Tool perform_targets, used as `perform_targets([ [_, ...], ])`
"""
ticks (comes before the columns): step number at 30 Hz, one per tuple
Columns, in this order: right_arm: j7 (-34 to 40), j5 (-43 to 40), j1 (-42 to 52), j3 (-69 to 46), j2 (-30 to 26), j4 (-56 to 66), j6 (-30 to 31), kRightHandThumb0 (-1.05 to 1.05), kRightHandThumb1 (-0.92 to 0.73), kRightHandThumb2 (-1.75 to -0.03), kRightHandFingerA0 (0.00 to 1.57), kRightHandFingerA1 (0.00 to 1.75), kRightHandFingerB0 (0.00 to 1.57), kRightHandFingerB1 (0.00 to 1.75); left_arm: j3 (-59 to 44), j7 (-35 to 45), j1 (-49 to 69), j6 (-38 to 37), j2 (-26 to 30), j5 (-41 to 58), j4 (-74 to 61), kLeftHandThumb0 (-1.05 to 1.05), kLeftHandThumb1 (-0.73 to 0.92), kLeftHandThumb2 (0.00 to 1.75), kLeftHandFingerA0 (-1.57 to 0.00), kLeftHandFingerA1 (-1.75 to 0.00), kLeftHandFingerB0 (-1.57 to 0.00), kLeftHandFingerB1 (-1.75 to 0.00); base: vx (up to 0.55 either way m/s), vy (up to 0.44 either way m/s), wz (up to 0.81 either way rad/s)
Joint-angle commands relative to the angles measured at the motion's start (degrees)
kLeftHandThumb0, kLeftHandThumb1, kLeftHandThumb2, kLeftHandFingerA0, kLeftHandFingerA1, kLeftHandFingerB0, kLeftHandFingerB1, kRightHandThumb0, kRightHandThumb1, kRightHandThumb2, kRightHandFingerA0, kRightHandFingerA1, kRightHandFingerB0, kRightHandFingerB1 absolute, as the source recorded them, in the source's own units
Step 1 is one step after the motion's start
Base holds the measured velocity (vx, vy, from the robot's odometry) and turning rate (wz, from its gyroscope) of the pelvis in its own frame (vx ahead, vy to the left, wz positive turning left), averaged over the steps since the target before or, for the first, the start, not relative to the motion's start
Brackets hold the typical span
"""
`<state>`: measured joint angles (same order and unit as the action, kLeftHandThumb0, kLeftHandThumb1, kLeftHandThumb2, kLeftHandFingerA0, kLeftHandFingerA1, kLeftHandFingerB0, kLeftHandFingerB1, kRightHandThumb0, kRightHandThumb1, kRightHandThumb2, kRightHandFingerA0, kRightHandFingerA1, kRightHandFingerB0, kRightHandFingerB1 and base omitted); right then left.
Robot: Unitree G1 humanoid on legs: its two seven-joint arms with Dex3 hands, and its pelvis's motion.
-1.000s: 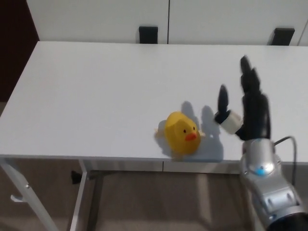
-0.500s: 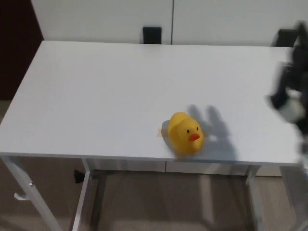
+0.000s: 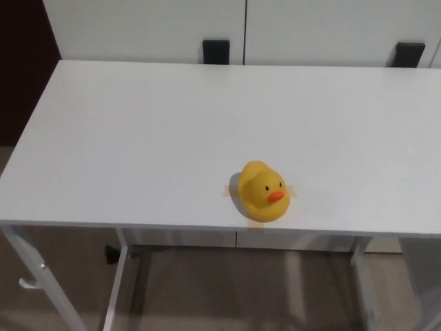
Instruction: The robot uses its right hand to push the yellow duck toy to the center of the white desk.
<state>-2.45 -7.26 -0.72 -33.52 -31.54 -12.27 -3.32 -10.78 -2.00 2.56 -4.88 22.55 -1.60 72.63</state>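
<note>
From the head view, neither robot hand shows anywhere, so whether their fingers are spread or closed cannot be told. The small yellow rubber duck toy [image 3: 262, 191] with an orange beak sits upright near the front edge of the flat white desk [image 3: 138, 138] (somewhat right of the middle), beak facing the camera.

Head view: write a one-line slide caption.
Yellow duck toy sits near the front edge of the white desk; no robot hand visible.
</note>
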Motion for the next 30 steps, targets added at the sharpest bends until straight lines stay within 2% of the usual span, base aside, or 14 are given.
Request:
perform_targets([
  [1,-1.46,-1.73,14.62,-12.1,-3.55,-19.0,-11.63,-0.79,-0.69,-1.14,0.0,0.47,0.0,0.32,-0.46,-0.46,0.44,-1.97,0.83,0.36,-0.35,-0.15,0.63,0.81,-0.83,-0.85,-0.86,-1.01,0.0,0.0,0.0],
  [4,0.84,-0.76,15.12,-11.9,-2.77,-22.52,-12.0,-0.79,-0.7,-1.13,0.0,0.5,0.01,0.34,-0.51,-0.74,0.25,-1.81,0.78,0.37,-0.23,-0.16,0.64,0.78,-0.85,-0.86,-0.87,-1.01,0.0,0.0,-0.03],
  [5,2.9,-0.62,14.78,-11.51,-0.84,-23.74,-11.52,-0.69,-0.85,-0.66,0.07,0.52,0.07,0.3,-0.59,-0.77,0.14,-1.91,0.75,0.42,-0.06,-0.16,0.64,0.79,-0.86,-0.87,-0.88,-1.05,0.0,0.0,-0.07],
  [12,9.59,2.46,12.16,-8.03,3.28,-30.32,-11.94,-0.42,-0.74,-0.63,0.21,0.56,0.14,0.41,-0.73,-1.01,-0.73,-1.68,0.93,0.34,-0.34,-0.18,0.63,0.76,-0.87,-0.89,-0.89,-1.03,0.0,0.0,0.0],
  [13,10.77,3.28,11.79,-7.02,4.19,-31.08,-10.99,-0.26,-0.65,-0.6,0.56,0.71,0.48,0.56,-0.59,-1.07,-1.06,-1.63,1.02,0.14,-0.21,-0.16,0.63,0.82,-0.9,-0.92,-0.92,-1.04,0.0,0.0,0.0],
  [17,12.62,3.58,10.67,-5.45,5.5,-34.37,-10.37,-0.22,-0.67,-0.62,0.56,0.65,0.49,0.56,-0.56,-1.13,-1.47,-1.55,1.05,0.0,0.03,-0.18,0.59,0.78,-0.94,-0.99,-0.95,-1.09,0.0,0.0,0.0],
  [18,12.2,1.71,9.72,-5.41,6.41,-38.61,-10.77,-0.16,-0.67,-0.76,0.52,0.65,0.45,0.59,-0.58,-0.91,-1.26,-1.69,1.05,0.05,-0.03,-0.13,0.57,0.85,-0.9,-0.93,-0.9,-1.03,0.0,0.0,0.0],
  [23,11.18,0.68,9.61,-4.85,7.41,-42.5,-13.32,-0.08,-0.62,-0.84,0.59,0.56,0.44,0.54,-0.44,-0.54,-1.36,-1.69,1.46,-0.11,-0.16,-0.13,0.58,0.84,-0.88,-0.93,-0.86,-1.03,0.0,0.0,0.0],
  [24,11.09,0.71,9.17,-4.65,7.54,-43.99,-14.85,-0.06,-0.57,-0.83,0.75,0.54,0.48,0.49,-0.84,-0.72,-1.72,-1.35,1.43,0.28,-0.03,-0.21,0.66,0.71,-0.9,-0.93,-0.86,-1.01,0.0,0.0,0.0],
  [25,11.04,0.67,8.76,-4.49,7.56,-45.22,-15.96,-0.06,-0.57,-0.83,0.75,0.54,0.48,0.49,-1.13,-0.85,-1.96,-1.12,1.39,0.56,0.08,-0.21,0.66,0.71,-0.9,-0.93,-0.86,-1.01,0.0,0.0,0.0],
  [26,8.56,1.92,9.08,-2.67,6.72,-46.27,-16.5,-0.04,-0.52,-0.85,0.9,0.5,0.68,0.47,-1.29,-0.8,-1.97,-1.17,1.33,0.73,0.07,-0.19,0.62,0.81,-0.92,-0.95,-0.91,-1.06,0.0,0.0,0.0],
  [28,5.5,3.41,9.53,-0.26,5.53,-47.68,-17.25,-0.04,-0.52,-0.85,0.9,0.5,0.68,0.47,-1.42,-0.66,-1.89,-1.33,1.27,0.77,0.03,-0.19,0.62,0.81,-0.92,-0.95,-0.91,-1.06,0.0,0.0,0.0],
  [29,3.48,3.9,10.29,1.15,4.94,-47.61,-17.44,0.04,-0.46,-0.97,1.02,0.51,0.8,0.5,-0.88,-0.71,-1.96,-1.42,1.19,0.16,-0.16,-0.21,0.64,0.76,-0.88,-0.9,-0.85,-1.02,0.0,0.0,0.0],
  [30,2.43,3.99,10.74,1.92,4.64,-47.52,-17.61,0.04,-0.46,-0.97,1.02,0.51,0.8,0.5,-0.48,-0.77,-2.04,-1.45,1.12,-0.31,-0.29,-0.21,0.64,0.76,-0.88,-0.9,-0.85,-1.02,0.0,0.0,0.0],
])
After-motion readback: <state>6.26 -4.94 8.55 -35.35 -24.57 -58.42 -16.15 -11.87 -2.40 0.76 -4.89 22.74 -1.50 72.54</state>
